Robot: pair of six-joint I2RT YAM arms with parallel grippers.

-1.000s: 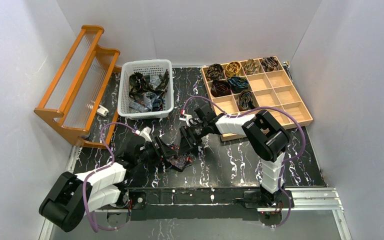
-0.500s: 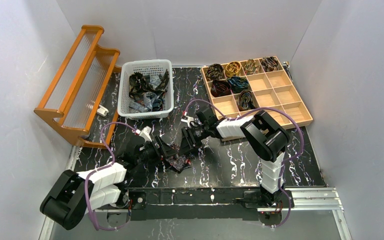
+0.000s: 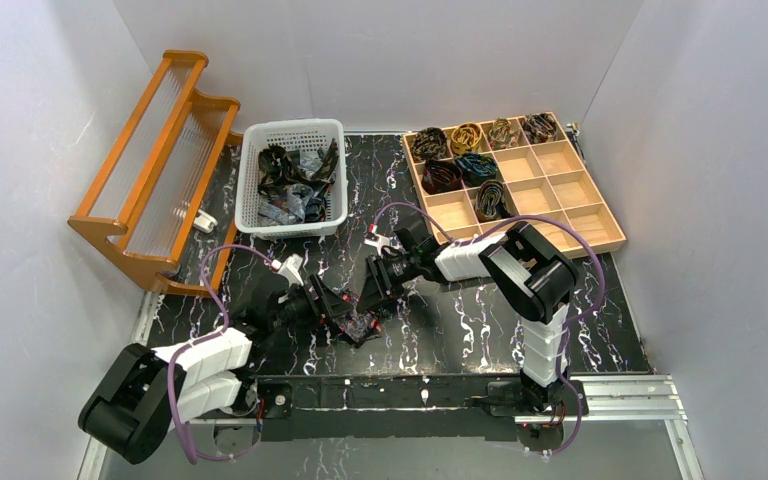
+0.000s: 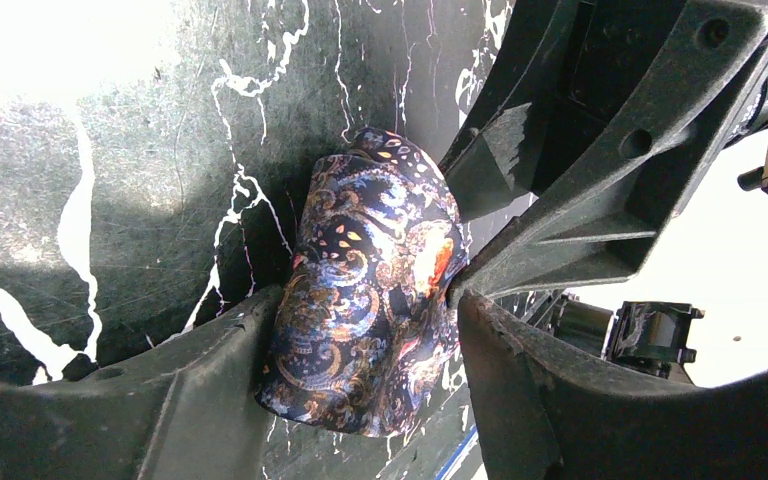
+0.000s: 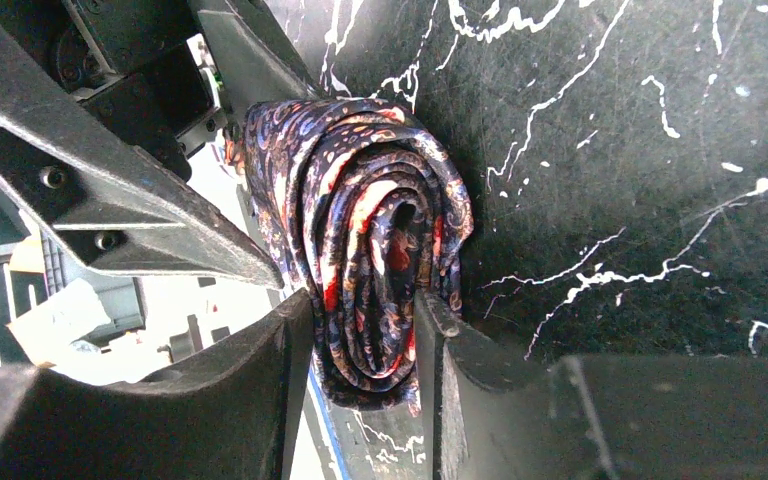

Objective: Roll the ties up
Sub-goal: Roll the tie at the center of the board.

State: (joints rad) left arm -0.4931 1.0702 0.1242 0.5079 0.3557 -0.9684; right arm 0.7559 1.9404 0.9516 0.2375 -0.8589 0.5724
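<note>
plain white walls point(image 3: 380, 55), black white-veined tabletop point(image 3: 470, 322), orange wooden rack point(image 3: 155, 165)

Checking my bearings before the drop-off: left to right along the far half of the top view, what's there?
From the left: orange wooden rack → white plastic basket of loose ties → wooden compartment tray holding rolled ties.

no readable text, no labels, no brand marks, no numbers on anything in view
</note>
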